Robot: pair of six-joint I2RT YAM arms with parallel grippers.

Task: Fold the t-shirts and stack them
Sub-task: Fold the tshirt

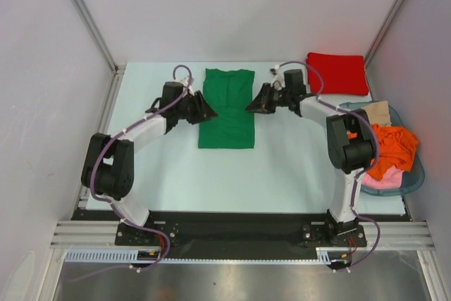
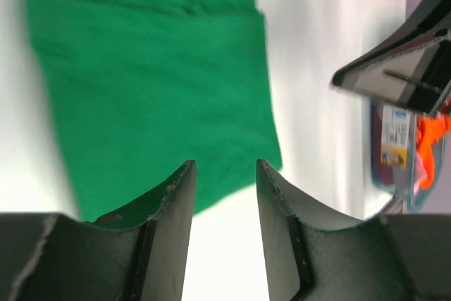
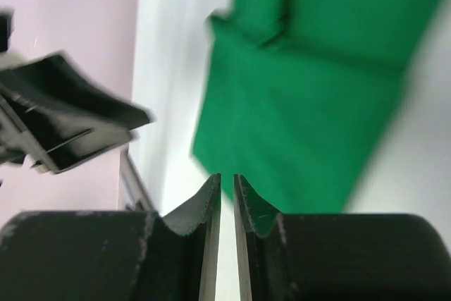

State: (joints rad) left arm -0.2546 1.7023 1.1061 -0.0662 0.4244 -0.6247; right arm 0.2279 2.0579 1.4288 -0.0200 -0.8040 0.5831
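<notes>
1. You are working on a pale table (image 1: pixel 282 174) boxed in by white walls, with both arms reaching toward its far half.
2. Your left gripper (image 1: pixel 210 112) sits at the left edge of the green t-shirt (image 1: pixel 227 107). Its jaws are parted and empty, as the left wrist view shows.
3. The green t-shirt lies flat mid-table as a long, narrow panel with its collar toward the far wall and its sleeves apparently tucked in.
4. Your right gripper (image 1: pixel 251 106) hangs at the shirt's right edge, with its fingers pinched almost together on nothing.
5. Further right, a folded red t-shirt (image 1: pixel 338 73) lies in the far corner. Nearer you, a bin (image 1: pixel 417 174) holds orange (image 1: pixel 391 147), pink (image 1: pixel 384 180) and beige (image 1: pixel 377 112) garments.
6. You seem to be mid-fold on the green t-shirt: the lengthwise folds and a first crosswise fold look done and another crosswise fold is due. Next, spread the right fingers, pinch one end's corners with both grippers, and carry that end over the other.
</notes>
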